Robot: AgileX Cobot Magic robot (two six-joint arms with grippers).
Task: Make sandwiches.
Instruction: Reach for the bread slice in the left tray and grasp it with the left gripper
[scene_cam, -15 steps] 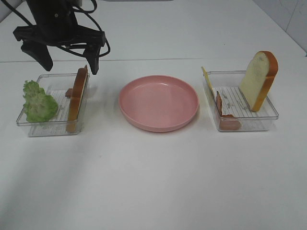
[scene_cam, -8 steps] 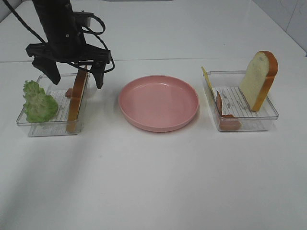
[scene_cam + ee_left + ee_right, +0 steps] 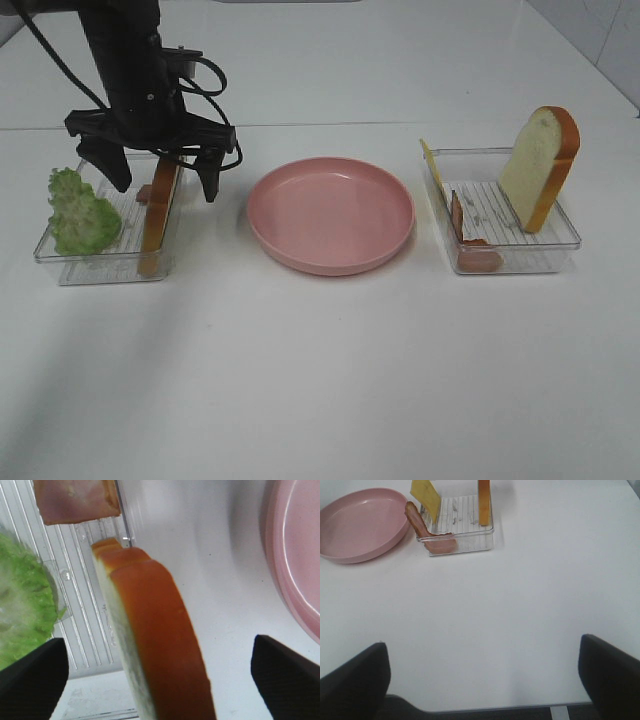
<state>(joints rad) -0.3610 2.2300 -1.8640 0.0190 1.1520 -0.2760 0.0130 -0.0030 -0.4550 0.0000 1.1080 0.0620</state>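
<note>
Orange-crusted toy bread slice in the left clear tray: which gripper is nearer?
Left. The left gripper straddles the bread slice, jaws open either side; the right gripper is over the white table, far off.

White tabletop (image 3: pixel 320 400) under soft, even light (a faint seam (image 3: pixel 330 125) across its far side), pale tiles (image 3: pixel 612 28) beyond

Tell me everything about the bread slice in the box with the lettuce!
The bread slice is a toy with a white face and a smooth orange-brown crust, and it looks like plastic or foam. It stands on its edge, slightly tilted, inside the clear box, along the side nearest the pink plate. It rests on the box's ribbed floor, and the lettuce sits apart from it. The open left pincer straddles its top, not touching.
</note>
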